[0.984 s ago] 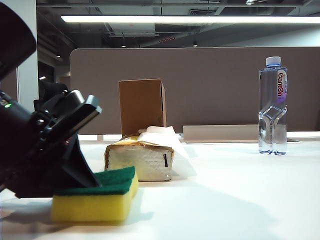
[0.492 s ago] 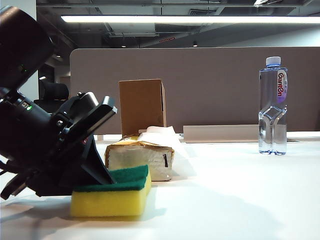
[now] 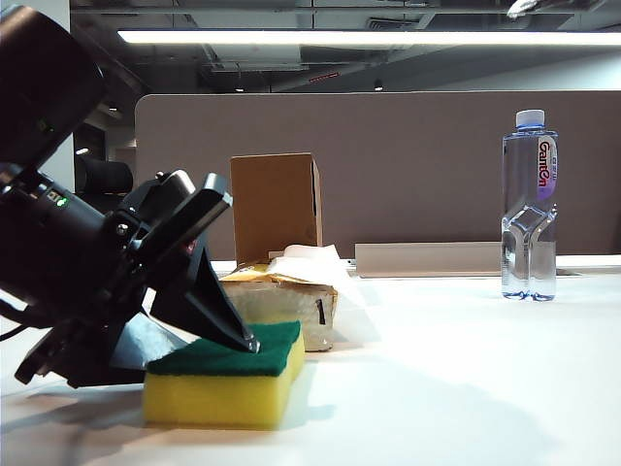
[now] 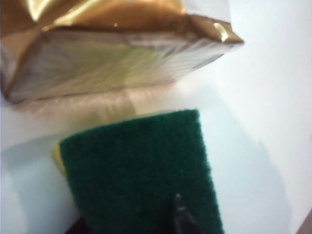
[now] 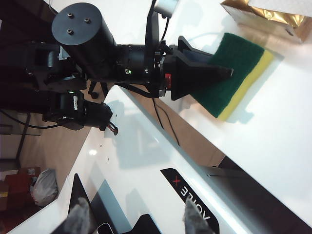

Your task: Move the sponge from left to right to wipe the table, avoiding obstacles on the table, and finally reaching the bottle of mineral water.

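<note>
At the near left of the table (image 3: 437, 388), the left gripper (image 3: 209, 335) leans down over the sponge (image 3: 228, 383). Its near fingertip (image 3: 248, 342) touches the green top. Its jaws stand apart and grip nothing. The sponge lies flat, yellow side down, at the near left, just in front of the tissue pack (image 3: 291, 301). From this low exterior view, sponge and pack seem nearly to touch.

The left wrist view shows what the exterior view cannot: a strip of bare table between the sponge (image 4: 141, 170) and the gold side of the pack (image 4: 112, 53). One dark fingertip (image 4: 180, 219) rests on the scouring layer. The other finger just shows at the bottom edge of that picture.

Behind the pack stands the box (image 3: 275, 206), upright, farther back on the table. Only the exterior view shows it. The same holds for the bottle (image 3: 530, 214), upright at the far right, well apart from everything else.

The right gripper (image 5: 136, 219) does not appear in the exterior view. Its own wrist camera shows two blurred fingertips (image 5: 80, 217) spread wide with nothing between them, held high above the table's near edge. That view looks across at the left gripper (image 5: 209, 63) on the sponge (image 5: 239, 73), with a corner of the pack (image 5: 263, 14) beyond.
</note>
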You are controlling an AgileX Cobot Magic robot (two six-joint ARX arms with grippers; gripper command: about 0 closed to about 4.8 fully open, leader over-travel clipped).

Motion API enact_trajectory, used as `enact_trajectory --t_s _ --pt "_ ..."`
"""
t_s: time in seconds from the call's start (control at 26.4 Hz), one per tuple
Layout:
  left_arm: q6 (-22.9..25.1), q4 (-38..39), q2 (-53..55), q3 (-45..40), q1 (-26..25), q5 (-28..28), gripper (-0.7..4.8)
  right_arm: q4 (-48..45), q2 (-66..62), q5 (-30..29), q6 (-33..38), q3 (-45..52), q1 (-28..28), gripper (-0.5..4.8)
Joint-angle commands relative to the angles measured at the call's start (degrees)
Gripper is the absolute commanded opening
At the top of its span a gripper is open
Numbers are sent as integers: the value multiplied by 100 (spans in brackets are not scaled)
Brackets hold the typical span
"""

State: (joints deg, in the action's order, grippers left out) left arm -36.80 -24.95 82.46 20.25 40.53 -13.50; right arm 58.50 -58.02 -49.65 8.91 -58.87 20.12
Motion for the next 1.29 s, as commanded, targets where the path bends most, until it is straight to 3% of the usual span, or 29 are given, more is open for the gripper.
enact_trajectory --t_s 0.04,0.42,0.53,0.68,0.95,1.06,1.29 --pt "-33 299 -55 -28 11 22 251 -2 61 -15 -39 -24 0 252" --pt "-9 328 -378 -28 4 42 252 96 179 -4 -90 -24 0 252" --pt "-7 348 -415 -28 2 44 315 234 195 2 -168 -24 0 253" --pt "-4 356 -503 -31 -15 42 337 345 203 2 -190 -24 0 253" --pt "232 494 -848 -28 -35 90 337 352 269 2 -186 -24 0 254" --pt "326 588 -1182 -28 -35 238 338 389 269 2 -186 -20 2 298" --pt "702 925 -1937 -15 -127 470 338 476 271 0 -181 -15 2 298"
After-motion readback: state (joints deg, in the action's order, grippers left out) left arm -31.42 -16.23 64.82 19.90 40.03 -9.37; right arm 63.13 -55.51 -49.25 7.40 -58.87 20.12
